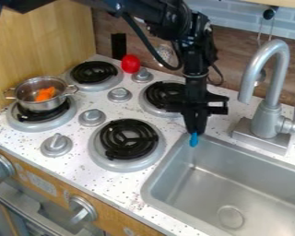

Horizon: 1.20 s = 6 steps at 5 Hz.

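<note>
Now a small blue object [193, 140] is held at the tips of the narrowed black jaws [194, 132], the grey metal sink [221, 186] beside them; seemingly mid-transfer, rim clearance is called for next.

Past the tool [194, 131], room opens over the sink [202, 189], with the faucet [268, 120] behind.

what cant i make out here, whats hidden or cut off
All in the camera view:
- blue object: upper end hidden by the gripper holding it, so its full shape can't be told
- back right burner: right part behind the gripper
- front left burner: partly covered by the pot
- orange item: too small to identify
- sink: cut off by right and bottom edges
</note>
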Motion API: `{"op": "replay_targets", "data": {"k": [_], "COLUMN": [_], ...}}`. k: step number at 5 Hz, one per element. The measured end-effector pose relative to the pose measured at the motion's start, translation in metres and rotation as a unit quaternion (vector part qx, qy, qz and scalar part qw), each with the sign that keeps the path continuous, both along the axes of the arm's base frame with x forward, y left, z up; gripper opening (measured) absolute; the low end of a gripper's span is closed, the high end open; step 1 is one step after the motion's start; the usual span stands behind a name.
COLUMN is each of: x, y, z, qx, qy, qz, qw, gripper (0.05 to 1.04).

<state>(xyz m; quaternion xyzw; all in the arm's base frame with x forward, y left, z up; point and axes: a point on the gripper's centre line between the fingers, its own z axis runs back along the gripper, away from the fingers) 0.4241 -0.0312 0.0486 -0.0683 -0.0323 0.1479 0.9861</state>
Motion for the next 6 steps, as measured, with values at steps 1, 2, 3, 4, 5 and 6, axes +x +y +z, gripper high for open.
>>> {"op": "replay_targets", "data": {"k": [1,2,3,4,5,6], "x": [0.001,0.014,0.023,0.037,0.053,0.054], "y": [-0.002,0.002,0.011,0.024,0.033,0.037], "z": [0.002,0.011,-0.007,-0.012,-0.022,-0.022], "qx": [0.003,0.014,0.029,0.055,0.071,0.069], "qy": [-0.002,-0.017,0.003,0.012,0.019,0.018], "qz": [-0.006,0.011,0.035,0.074,0.116,0.129], "qw": [1.0,0.9997,0.999,0.9957,0.9905,0.9891], "gripper": [0.114,0.106,0.102,0.082,0.071,0.085]}}
